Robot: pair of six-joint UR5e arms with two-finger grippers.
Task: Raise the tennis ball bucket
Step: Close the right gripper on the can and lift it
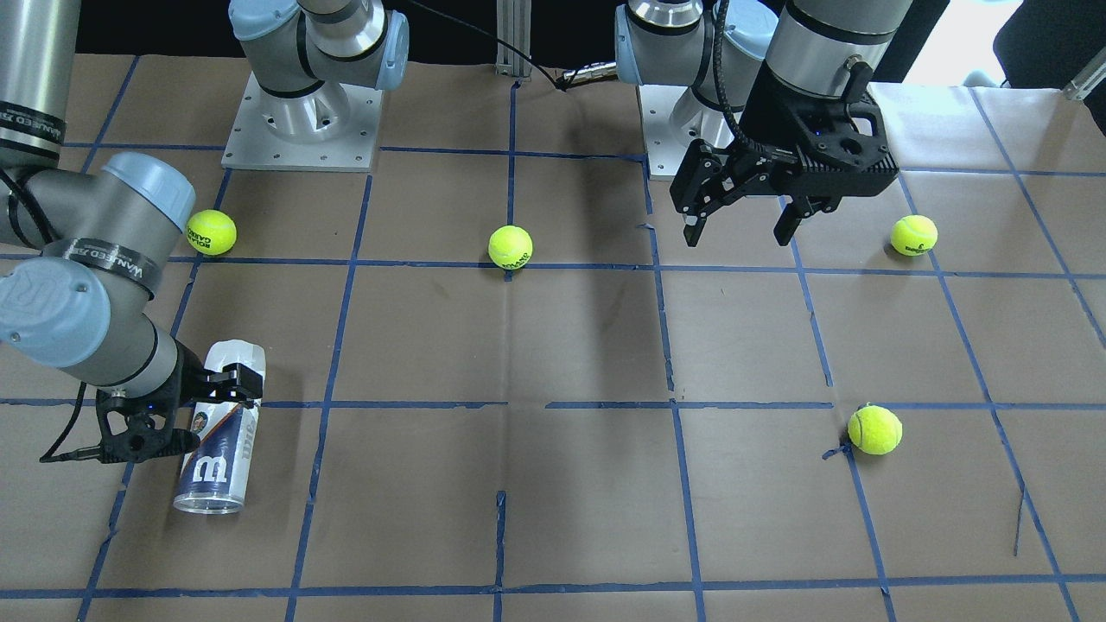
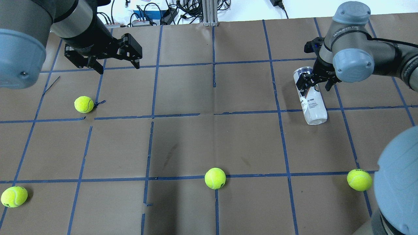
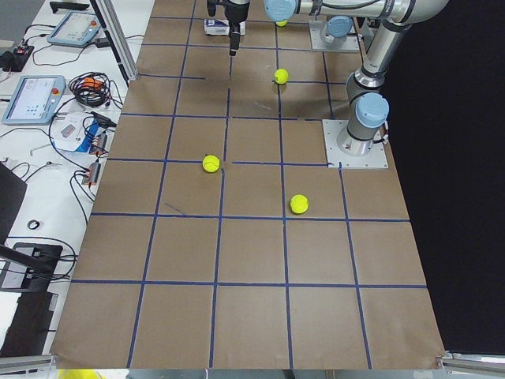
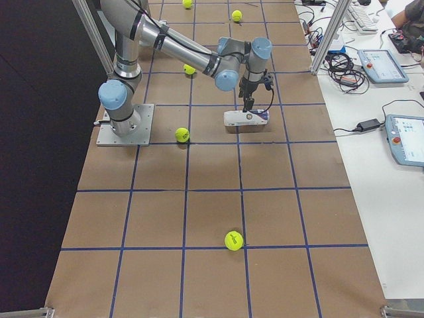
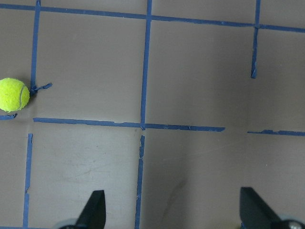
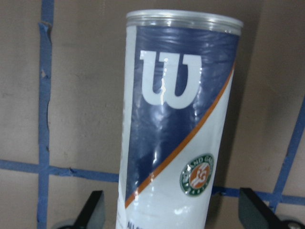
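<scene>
The tennis ball bucket (image 1: 220, 449) is a slim clear can with a white, navy and orange label and a large white "W". It lies on its side on the brown paper, and also shows in the overhead view (image 2: 314, 106) and in the right wrist view (image 6: 176, 119). My right gripper (image 2: 315, 85) is low over it, open, with one finger on each side of the can's middle and a small gap to each (image 6: 174, 214). My left gripper (image 2: 117, 67) is open and empty, held above the table far from the can (image 1: 743, 229).
Several yellow-green tennis balls lie loose on the table: one (image 2: 84, 104) near my left gripper, one (image 2: 14, 196) at the near left, one (image 2: 215, 178) in the middle, one (image 2: 359, 180) at the near right. Blue tape lines grid the paper.
</scene>
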